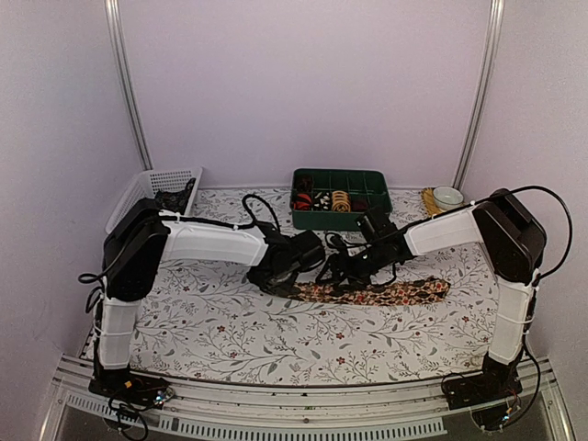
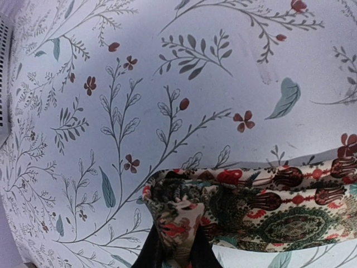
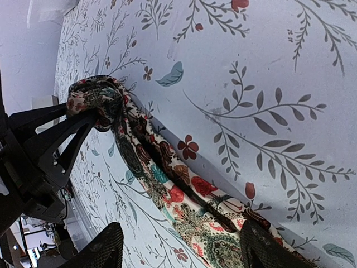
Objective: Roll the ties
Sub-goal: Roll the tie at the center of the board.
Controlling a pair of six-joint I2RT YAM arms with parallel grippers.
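A patterned tie (image 1: 381, 293) in red, green and cream lies stretched across the middle of the floral cloth, its wide end to the right. My left gripper (image 1: 276, 280) is shut on the tie's narrow left end, which is bunched into a small roll (image 2: 178, 209) between the black fingers (image 2: 146, 254). In the right wrist view the same roll (image 3: 97, 100) sits in the left gripper's jaws. My right gripper (image 1: 354, 271) is open, its fingertips (image 3: 106, 248) straddling the tie (image 3: 184, 201) a little above it.
A green compartment tray (image 1: 342, 197) holding several rolled ties stands at the back centre. A white basket (image 1: 152, 195) stands at the back left. A small white bowl (image 1: 447, 196) sits at the back right. Black cables run along the arms.
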